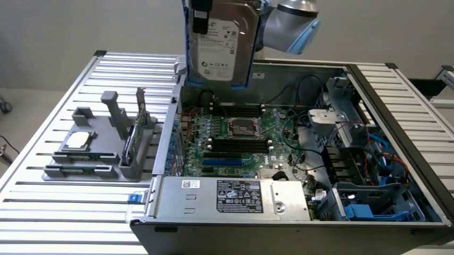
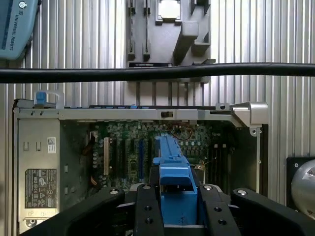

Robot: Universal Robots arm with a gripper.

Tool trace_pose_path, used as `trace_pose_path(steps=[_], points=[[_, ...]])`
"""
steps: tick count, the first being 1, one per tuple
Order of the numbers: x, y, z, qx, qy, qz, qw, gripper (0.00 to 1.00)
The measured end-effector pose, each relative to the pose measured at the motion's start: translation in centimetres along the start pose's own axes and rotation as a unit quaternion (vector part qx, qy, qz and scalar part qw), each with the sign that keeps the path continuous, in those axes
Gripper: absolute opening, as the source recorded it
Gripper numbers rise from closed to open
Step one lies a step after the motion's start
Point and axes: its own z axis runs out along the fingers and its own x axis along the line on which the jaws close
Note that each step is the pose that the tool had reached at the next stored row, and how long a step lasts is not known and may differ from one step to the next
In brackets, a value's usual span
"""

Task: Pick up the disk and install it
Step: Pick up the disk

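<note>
Our gripper (image 2: 177,191) pinches the disk (image 1: 221,45) by its blue frame (image 2: 172,157), holding it on end high over the open computer case (image 1: 284,234), we think so it bumps nothing

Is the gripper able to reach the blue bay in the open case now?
Probably yes: the gripper holds the disk above the lidless case, and nothing covers the blue bay; cables lie close.
</note>
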Motion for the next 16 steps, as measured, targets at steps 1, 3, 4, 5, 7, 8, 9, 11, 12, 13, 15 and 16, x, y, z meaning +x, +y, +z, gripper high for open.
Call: trace_pose_path(steps=[1, 3, 4, 5, 7, 8, 9, 11, 12, 13, 15, 16], points=[[0.1, -0.32, -0.04, -0.0001, 0.0000, 0.000, 1.0000, 0.33], [0.5, -0.97, -0.11, -0.0003, 0.0000, 0.000, 1.0000, 0.33], [0.6, -1.25, -0.14, -0.0003, 0.0000, 0.000, 1.0000, 0.33], [0.8, -1.56, -0.18, -0.0003, 0.0000, 0.000, 1.0000, 0.33], [1.2, -2.17, -0.26, -0.0004, 0.0000, 0.000, 1.0000, 0.33], [1.4, -2.49, -0.30, -0.0005, 0.0000, 0.000, 1.0000, 0.33], [1.6, -2.80, -0.33, -0.0007, 0.0000, 0.000, 1.0000, 0.33], [2.0, -3.41, -0.41, -0.0009, 0.0000, 0.000, 1.0000, 0.33], [2.2, -3.70, -0.45, -0.0009, 0.0000, 0.000, 1.0000, 0.33], [2.5, -4.02, -0.48, -0.0010, 0.0000, 0.000, 1.0000, 0.33], [2.9, -4.61, -0.55, -0.0011, 0.0000, 0.000, 1.0000, 0.33], [3.1, -4.92, -0.59, -0.0012, 0.0001, 0.000, 1.0000, 0.33]])
